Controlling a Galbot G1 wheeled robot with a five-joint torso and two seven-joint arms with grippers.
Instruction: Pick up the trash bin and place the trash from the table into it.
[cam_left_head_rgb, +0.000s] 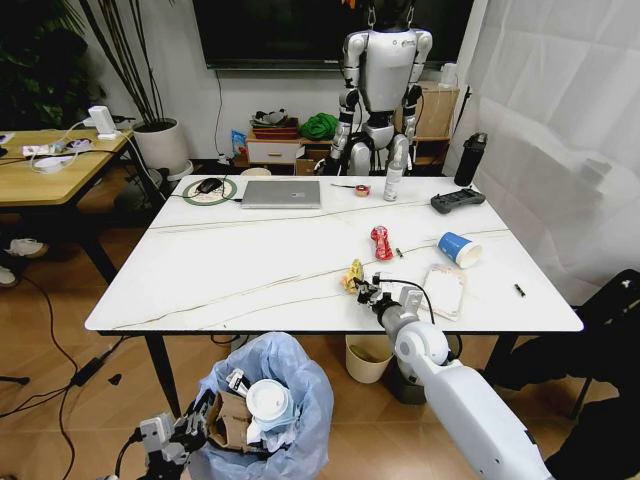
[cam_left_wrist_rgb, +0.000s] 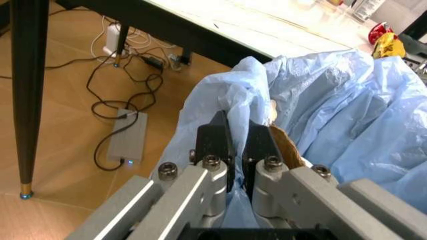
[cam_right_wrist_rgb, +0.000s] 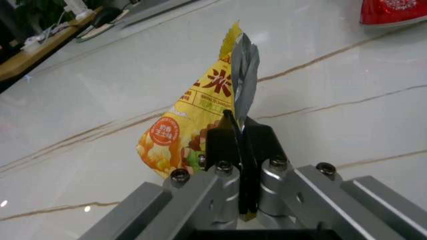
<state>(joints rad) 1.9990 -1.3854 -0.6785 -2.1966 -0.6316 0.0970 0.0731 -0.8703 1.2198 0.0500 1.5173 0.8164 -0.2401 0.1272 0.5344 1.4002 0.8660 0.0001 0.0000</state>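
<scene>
**Jaws clamped on bin bag and yellow wrapper**

Both sets of jaws are closed on something. The left gripper (cam_left_wrist_rgb: 237, 150) sits low at about 7 o'clock in the head view, below the near edge of the tabletop (cam_left_head_rgb: 250, 270), with its jaws pinched on a fold of the light-blue bag lining the trash bin (cam_left_head_rgb: 262, 405). The bin is held off to the near side of the tabletop, under its edge level, and already contains torn cardboard (cam_left_head_rgb: 228, 420) and a white cup lid or paper piece (cam_left_head_rgb: 268, 400).

The right gripper (cam_right_wrist_rgb: 241, 145) reaches onto the tabletop at about 5 o'clock from its centre, jaws squeezed on the edge of a yellow wrapper (cam_right_wrist_rgb: 200, 115), whose silver inner side shows at the torn top. In the wrist view the wrapper stands up from the jaws over the marble surface.

Other trash lies on the tabletop toward 3 o'clock: a red wrapper (cam_left_head_rgb: 381, 242) just beyond the gripper, a blue-and-white paper cup (cam_left_head_rgb: 459, 249) on its side farther right, and a flat white packet (cam_left_head_rgb: 443, 290) beside the right arm. At 12 o'clock sit a laptop (cam_left_head_rgb: 281, 193) and, to the right, a black controller (cam_left_head_rgb: 457, 200).
</scene>
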